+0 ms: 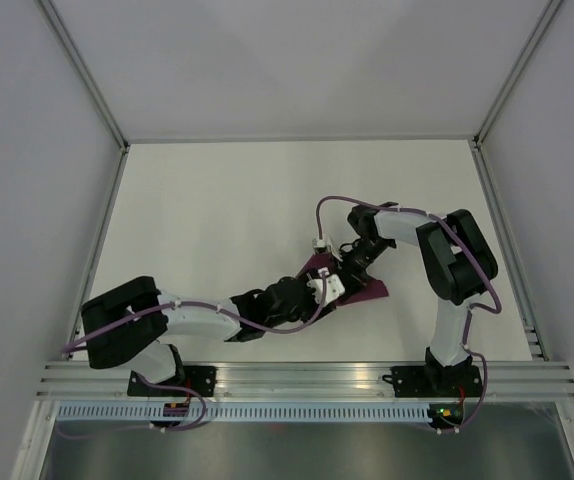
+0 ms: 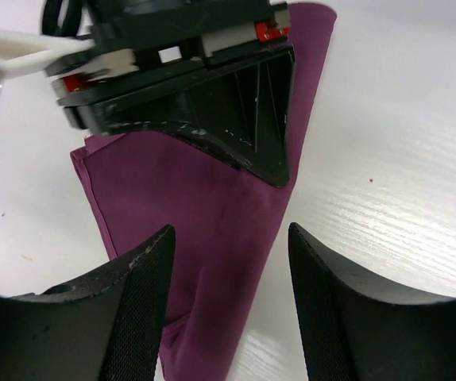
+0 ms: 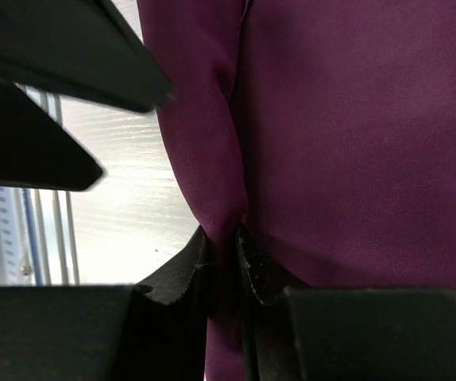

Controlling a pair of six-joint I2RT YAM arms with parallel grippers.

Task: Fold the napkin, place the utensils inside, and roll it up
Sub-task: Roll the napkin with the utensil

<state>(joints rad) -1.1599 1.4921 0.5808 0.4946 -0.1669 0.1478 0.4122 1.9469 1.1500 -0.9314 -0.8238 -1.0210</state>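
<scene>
Top external view: my left fingers (image 1: pixel 319 290) and my right fingers (image 1: pixel 347 268) sat almost tip to tip over the middle of the desk (image 1: pixel 217 210). The napkin (image 1: pixel 372 292) lay bunched beneath them, mostly hidden by my wrists, with one magenta flap showing just beside my right fingers

From the left wrist, my left fingers stood spread apart and released, gripping nothing. The napkin lay on the desk under the gap between them as a long folded strip, running out ahead of the tips, with bare desk on either side. Straight ahead of those tips, the dark body of my right fingers rested its tip on the cloth

From the right wrist, my right fingers were clenched on the napkin, with a raised fold of cloth pinched tight between the two pads. The rest of the fabric spread out ahead of the pinch and to one side of it. On the other side I saw bare desk, with the blurred dark shapes of my left fingers above it, close to the fold
</scene>
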